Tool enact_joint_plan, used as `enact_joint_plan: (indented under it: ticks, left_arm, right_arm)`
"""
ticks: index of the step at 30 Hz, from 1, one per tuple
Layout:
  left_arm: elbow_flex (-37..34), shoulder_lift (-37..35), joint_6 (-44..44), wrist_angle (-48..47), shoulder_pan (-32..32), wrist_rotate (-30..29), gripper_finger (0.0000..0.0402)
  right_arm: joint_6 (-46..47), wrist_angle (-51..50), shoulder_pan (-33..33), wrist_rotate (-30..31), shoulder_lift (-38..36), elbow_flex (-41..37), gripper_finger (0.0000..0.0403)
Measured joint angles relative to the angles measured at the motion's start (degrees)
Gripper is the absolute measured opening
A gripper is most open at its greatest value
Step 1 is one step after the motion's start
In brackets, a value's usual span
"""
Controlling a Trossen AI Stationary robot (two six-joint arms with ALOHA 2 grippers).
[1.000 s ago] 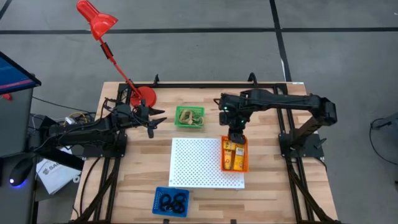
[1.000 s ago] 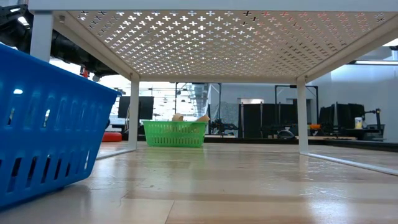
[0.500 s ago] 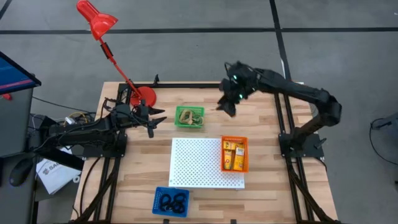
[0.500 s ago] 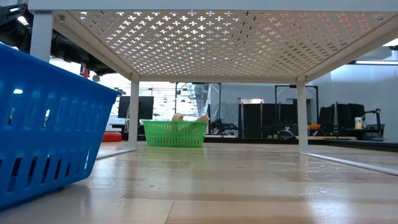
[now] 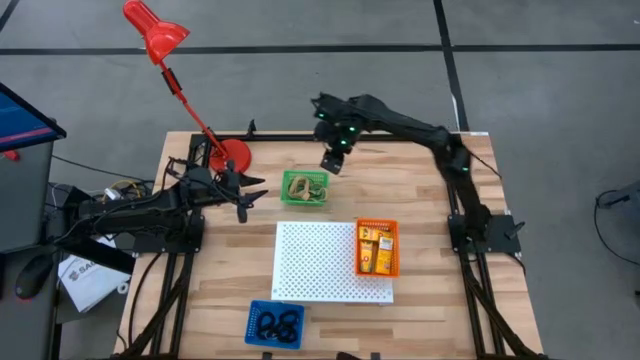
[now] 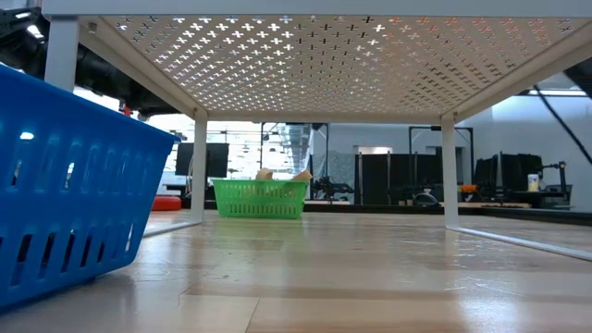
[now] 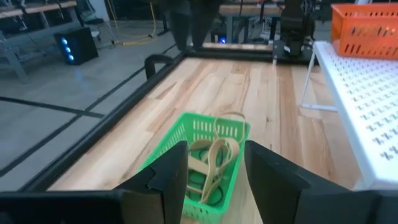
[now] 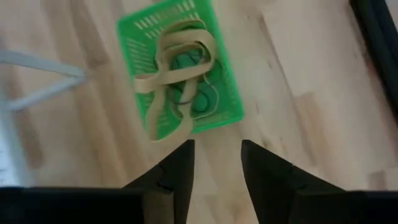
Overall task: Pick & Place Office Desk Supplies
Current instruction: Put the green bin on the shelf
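Overhead view of a wooden table [image 5: 420,210] with two dark robot arms. The right gripper [image 5: 333,160] hangs just beside a green tray [image 5: 304,189] of tan rubber bands [image 5: 306,186], on its far right side. The left gripper [image 5: 250,192] waits at the tray's left. A white perforated board [image 5: 318,262] lies mid-table, with an orange tray [image 5: 377,247] of yellow-orange blocks [image 5: 374,250] on its right edge. A blue tray [image 5: 274,325] of black rings [image 5: 277,326] sits at the near edge. A red desk lamp [image 5: 185,85] stands at the far left corner.
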Motion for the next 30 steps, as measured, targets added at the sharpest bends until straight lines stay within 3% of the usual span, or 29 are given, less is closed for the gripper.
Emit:
enact_joint_plan:
  ticks: [3, 5, 13, 17, 30]
  left_arm:
    - [0.0, 0.0, 0.1, -1.2, 0.0, 0.4, 0.0149]
    - [0.0, 0.0, 0.1, -1.4, 0.0, 0.4, 0.0149]
    - [0.0, 0.0, 1.2, -1.4, 0.0, 4.0, 0.0149]
    - [0.0, 0.0, 1.5, -1.7, -0.4, 5.1, 0.0149]
    - [0.0, 0.0, 1.4, -1.2, -5.6, 5.8, 0.0149]
  right_arm:
    - [-1.2, -3.7, 0.1, -0.4, 5.9, 6.4, 0.0138]
    - [-1.2, -4.7, -0.1, -2.0, 7.6, 6.4, 0.0147]
    - [-0.8, 1.5, -0.5, 4.3, 10.9, 6.4, 0.0161]
    - [0.2, 1.3, -0.9, 4.5, 11.5, 6.5, 0.0157]
    - [-1.0, -1.2, -1.8, -1.1, 15.7, 6.5, 0.0159]
